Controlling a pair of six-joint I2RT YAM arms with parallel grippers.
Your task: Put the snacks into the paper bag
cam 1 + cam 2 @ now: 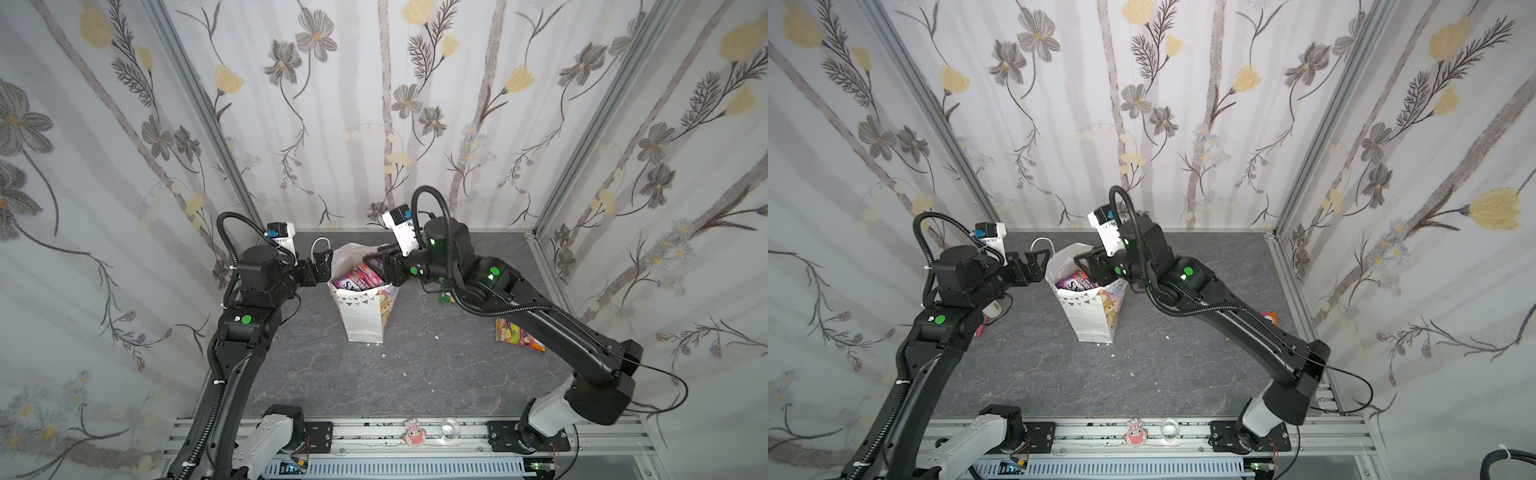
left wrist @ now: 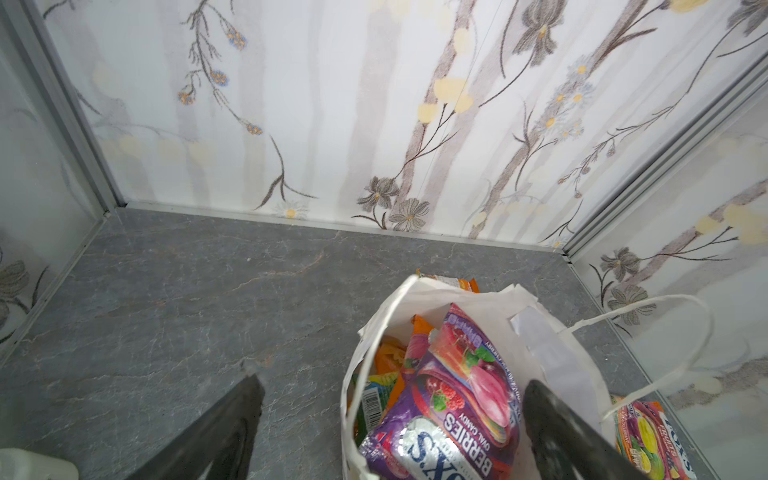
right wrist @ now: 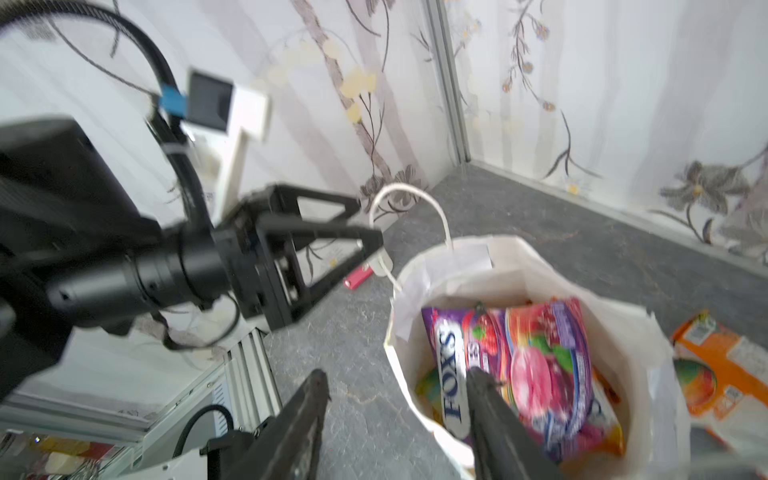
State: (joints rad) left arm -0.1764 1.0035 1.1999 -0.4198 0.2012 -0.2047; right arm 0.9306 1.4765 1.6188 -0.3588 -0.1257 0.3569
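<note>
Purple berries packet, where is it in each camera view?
A top view: purple berries packet in the paper bag mouth, centre.
A top view: packet left of centre, in the bag mouth.
Left wrist: packet topmost in the open bag.
Right wrist: packet topmost in the bag, blurred.
Shared landmark: the paper bag around it.

- My left gripper [image 2: 395, 380]: fingers [image 2: 232, 424] of black matt plastic, faintly grainy.
- Paper bag [image 2: 552, 345]: white matt paper, creased at the rim, with twisted cord handles.
- Purple packet [image 2: 453, 415] inside it: glossy plastic film, its silvery lettering catching the light.
- Orange packet [image 3: 723, 374]: the same shiny film.
- Table [image 1: 332, 374]: grey, veined stone look, matt.
- Walls [image 1: 374, 104]: matt floral covering, cloth-like.
- Rail [image 1: 365, 424] at my base: bare brushed metal.
</note>
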